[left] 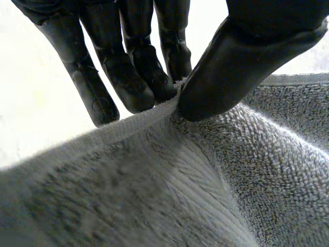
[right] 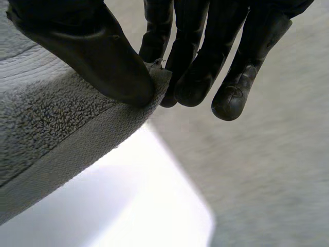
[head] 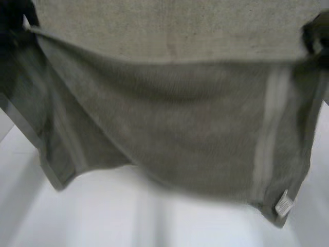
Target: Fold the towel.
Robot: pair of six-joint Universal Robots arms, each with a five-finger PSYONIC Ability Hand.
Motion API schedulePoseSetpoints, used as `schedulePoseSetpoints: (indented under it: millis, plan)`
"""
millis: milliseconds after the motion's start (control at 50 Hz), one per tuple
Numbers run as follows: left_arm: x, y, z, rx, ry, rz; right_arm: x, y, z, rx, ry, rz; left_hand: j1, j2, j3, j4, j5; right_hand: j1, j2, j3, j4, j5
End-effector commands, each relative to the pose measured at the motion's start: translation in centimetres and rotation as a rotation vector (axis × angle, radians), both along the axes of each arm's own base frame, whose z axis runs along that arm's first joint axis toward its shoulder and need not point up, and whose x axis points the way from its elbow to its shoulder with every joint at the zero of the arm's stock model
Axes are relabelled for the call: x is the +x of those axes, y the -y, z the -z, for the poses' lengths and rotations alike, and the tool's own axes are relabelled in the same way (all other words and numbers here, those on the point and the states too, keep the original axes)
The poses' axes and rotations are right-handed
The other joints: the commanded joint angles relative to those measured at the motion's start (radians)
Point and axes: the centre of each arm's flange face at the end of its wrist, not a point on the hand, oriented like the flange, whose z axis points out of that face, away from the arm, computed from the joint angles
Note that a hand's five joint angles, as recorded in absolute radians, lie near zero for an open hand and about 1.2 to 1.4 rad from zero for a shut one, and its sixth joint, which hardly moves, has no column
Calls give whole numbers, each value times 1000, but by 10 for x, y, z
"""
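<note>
Pinch at upper left by left hand [left: 136, 87]: hem of towel [left: 180, 195] nipped between thumb and straight fingers, nothing else in grasp. Grips the very edge, probably for a flat hang. Through the middle, drapes as a broad sheet above white table [head: 154, 226]; contact of lowest edge with it, cannot tell. Pale stripe [head: 272, 128] and label [head: 282, 203] toward the right. At upper right, matching nip by right hand [right: 97, 56], thumb against fingers on a hem corner. Held wide apart, seemingly to bring one half over the other.
</note>
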Motion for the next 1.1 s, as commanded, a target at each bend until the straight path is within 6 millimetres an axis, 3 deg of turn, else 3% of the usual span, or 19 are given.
schedulePoseSetpoints:
  millis: [20, 60, 140, 240, 280, 340, 380, 400, 440, 460, 500, 620, 740, 780, 800, 820, 840, 1000, 1100]
  plan:
    - [-18, 45, 86, 308, 3, 51, 33, 21, 76, 191, -204, -45, 139, 48, 48, 39, 86, 75, 81, 49, 57, 60]
    - [-22, 65, 116, 429, 15, 26, 45, 31, 97, 216, -257, -36, 139, 48, 48, 39, 86, 75, 81, 49, 57, 60]
    - [-23, 86, 136, 497, 54, -18, 66, 49, 105, 165, -242, -47, 139, 48, 48, 39, 86, 75, 81, 49, 57, 60]
    - [-41, 114, 139, 440, 164, -52, 96, 78, 71, -77, -88, -35, 139, 48, 48, 39, 86, 75, 81, 49, 57, 60]
    - [-47, 131, 109, 306, 185, -112, 104, 96, 33, -254, 93, 2, 139, 48, 48, 39, 86, 75, 81, 49, 57, 60]
    - [-50, 137, 85, 217, 167, -133, 105, 100, 9, -343, 183, 11, 139, 48, 48, 39, 86, 75, 81, 49, 57, 60]
    - [-58, 136, 26, 22, 99, -129, 103, 98, -40, -520, 328, 13, 139, 48, 48, 39, 86, 75, 81, 49, 57, 60]
    - [-58, 136, 26, 21, 98, -129, 103, 98, -40, -521, 329, 13, 139, 48, 48, 39, 86, 75, 81, 49, 57, 60]
    - [-67, 125, -33, -180, -14, -97, 98, 89, -82, -676, 437, 12, 139, 48, 48, 39, 86, 75, 81, 49, 57, 60]
    - [-67, 125, -33, -181, -15, -97, 98, 89, -82, -677, 437, 12, 139, 48, 48, 39, 86, 75, 81, 49, 57, 60]
    - [-69, 107, -79, -325, -126, -52, 94, 81, -107, -776, 500, 12, 139, 48, 48, 39, 86, 75, 81, 49, 57, 60]
    - [-73, 99, -95, -358, -230, 54, 92, 77, -114, -793, 505, 1, 139, 48, 48, 39, 86, 75, 81, 49, 57, 60]
    - [-75, 124, -31, -104, -259, 113, 100, 91, -61, -558, 377, -49, 139, 48, 48, 39, 86, 75, 81, 49, 57, 60]
    - [-68, 136, 30, 82, -222, 72, 106, 99, -9, -358, 275, -95, 139, 48, 48, 39, 86, 75, 81, 49, 57, 60]
    - [-68, 136, 30, 83, -221, 71, 106, 99, -9, -357, 275, -96, 139, 48, 48, 39, 86, 75, 81, 49, 57, 60]
    - [-61, 139, 61, 168, -196, 42, 105, 103, 22, -253, 214, -116, 139, 48, 48, 39, 86, 75, 81, 49, 57, 60]
    - [-59, 136, 90, 239, -162, 27, 102, 105, 53, -155, 152, -139, 139, 48, 48, 39, 86, 75, 81, 49, 57, 60]
    - [-55, 97, 222, 405, 181, 29, 75, 93, 189, 100, -78, -182, 139, 48, 48, 39, 86, 75, 81, 49, 57, 60]
    - [-53, 75, 255, 428, 359, 57, 54, 87, 222, 106, -143, -148, 139, 48, 48, 39, 86, 75, 81, 49, 57, 60]
